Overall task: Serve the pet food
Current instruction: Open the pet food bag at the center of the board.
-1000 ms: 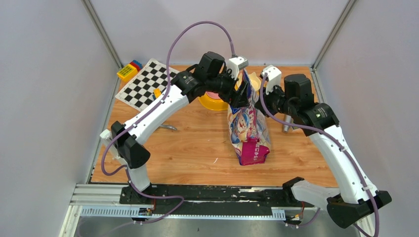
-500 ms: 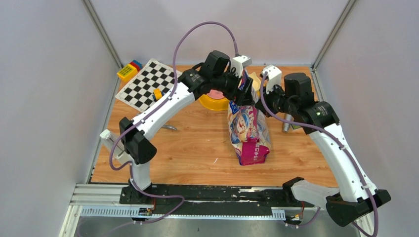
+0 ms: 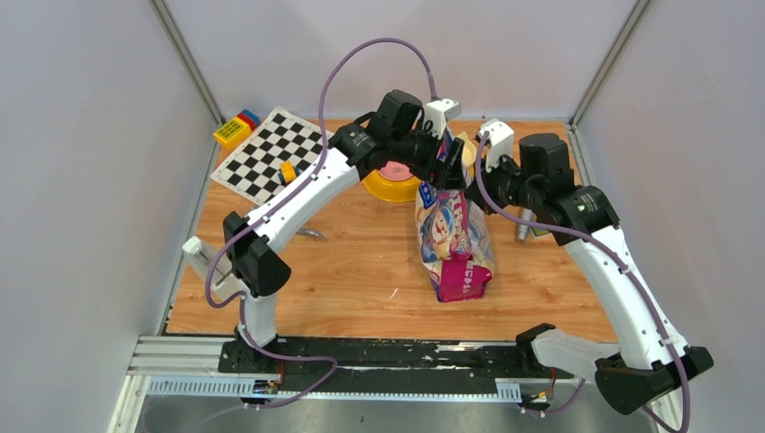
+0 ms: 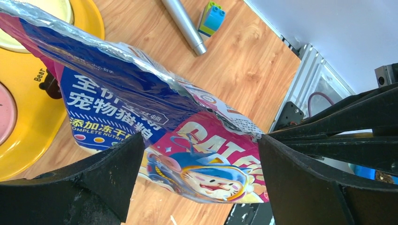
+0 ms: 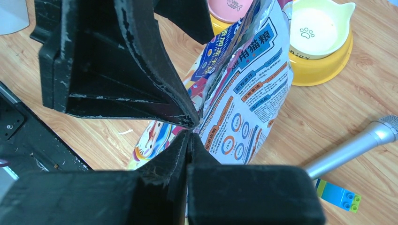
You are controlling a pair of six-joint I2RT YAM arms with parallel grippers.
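Bag (image 3: 456, 239) stands upright mid-table. Right gripper (image 5: 192, 127) pinches its top edge, left gripper (image 4: 199, 143) spread wide around it. Feeder (image 3: 390, 187) just behind. Metal cylinder (image 5: 352, 144) and toy block (image 5: 339, 197) crowd the right side. Room to pass over table (image 3: 352, 271) left of bag.

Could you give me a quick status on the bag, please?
Left gripper open at bag top. Right gripper shut on bag edge. No kibble visible. Yellow feeder just behind bag.
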